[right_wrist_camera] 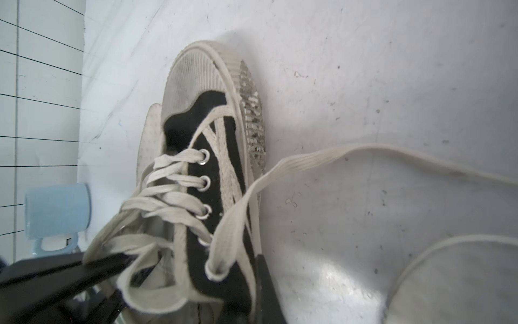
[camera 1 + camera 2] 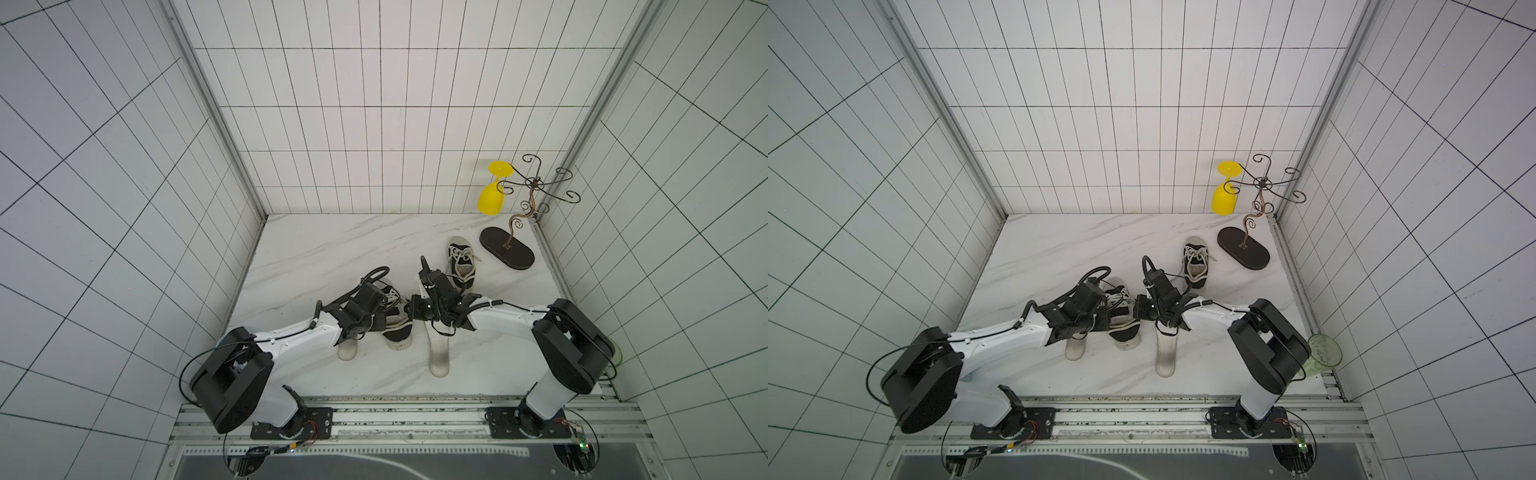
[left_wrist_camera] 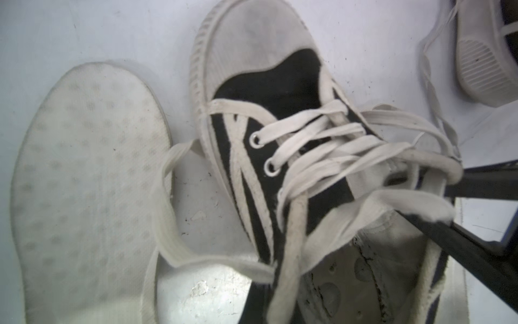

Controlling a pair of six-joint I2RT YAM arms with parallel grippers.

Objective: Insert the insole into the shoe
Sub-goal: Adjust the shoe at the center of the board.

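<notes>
A black-and-white laced shoe stands mid-table, toe toward the back wall, also in the wrist views. My left gripper is shut on its left side wall. My right gripper is shut on its right side wall, one black finger outside and its fingers reaching into the opening. One white dotted insole lies flat left of the shoe, partly under my left arm. A second insole lies right of it. The shoe's loose laces trail over the table.
A second matching shoe lies behind the right arm. A wire rack on a dark oval base holds a yellow glass at the back right. A blue mug stands near the left wall. A green cup stands at the right edge.
</notes>
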